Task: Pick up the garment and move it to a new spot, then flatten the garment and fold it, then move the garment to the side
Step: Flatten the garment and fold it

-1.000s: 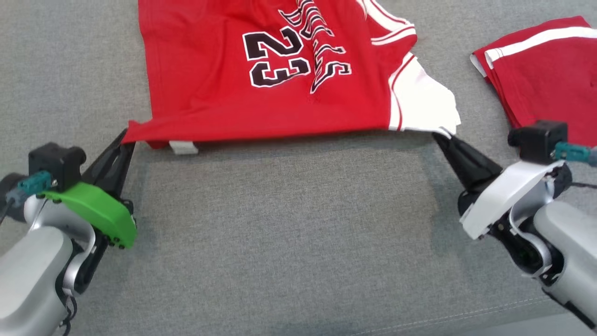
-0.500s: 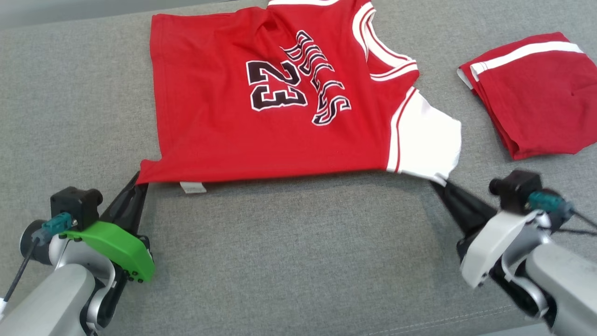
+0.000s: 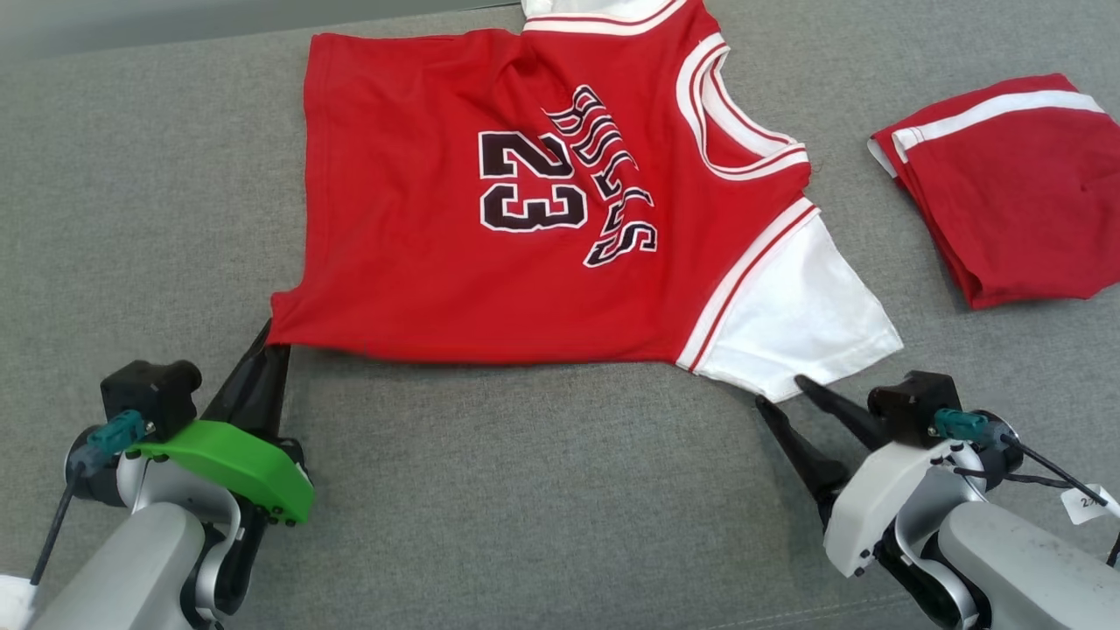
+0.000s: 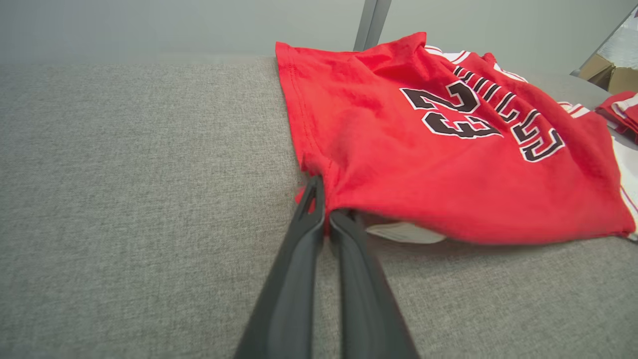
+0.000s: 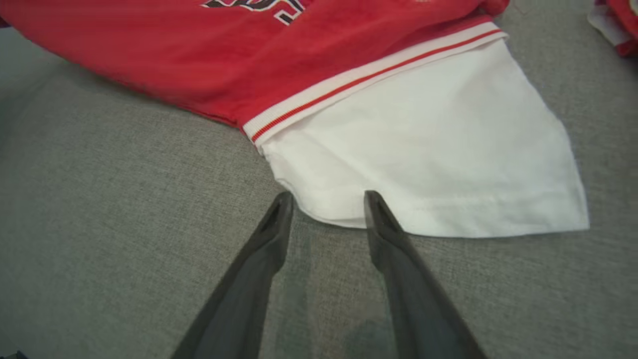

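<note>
While the red jersey (image 3: 420,201) is lying face up on the grey cloth surface (image 3: 525,490), the left gripper (image 3: 268,337) is clamping its near left hem corner, with both dark fingers pressed together on the red cloth. From the left wrist view, the jaws are meeting on that corner with no gap showing. The jersey edge just beside them is standing slightly off the surface, and a white label (image 4: 403,232) is showing beneath that raised edge.

The jersey is lying sideways to the robot, hem toward the left and collar toward the right. The number 23 and the lettering are running across its middle. Most of the body is lying flat, with light creasing near the far left corner.

The right gripper (image 3: 781,391) is standing with its jaws parted and is holding nothing. Its tips are pointing at the hem of the white sleeve (image 3: 787,324), which is spreading flat on the surface at the jersey's near right. In the right wrist view, the sleeve's lower edge is sitting level with the two fingertips. Whether either tip is touching the cloth cannot be determined.

A folded red garment (image 3: 1006,201) with a white stripe is lying on the same surface, well apart from the jersey, to the right of its collar. A green cover (image 3: 227,464) is sitting on the left wrist.
</note>
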